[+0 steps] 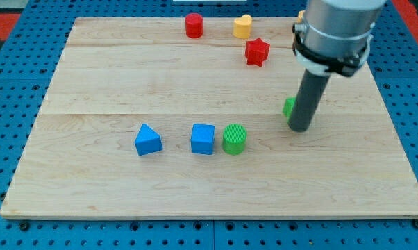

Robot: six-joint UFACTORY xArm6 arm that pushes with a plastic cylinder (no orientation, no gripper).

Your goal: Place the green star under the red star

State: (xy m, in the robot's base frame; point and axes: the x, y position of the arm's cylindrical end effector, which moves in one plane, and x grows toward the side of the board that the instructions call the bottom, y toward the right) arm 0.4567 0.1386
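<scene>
The red star [257, 52] lies near the view's top, right of centre. The green star [289, 107] is mostly hidden behind my rod; only a green sliver shows at the rod's left side, below and to the right of the red star. My tip [300, 128] rests on the board just to the right of and below that green sliver, touching or nearly touching the block.
A red cylinder [194, 26] and a yellow block [242, 26] sit at the view's top. A blue triangle [148, 139], blue cube [203, 138] and green cylinder [234, 139] form a row at mid-board. The wooden board [91, 83] lies on a blue pegboard.
</scene>
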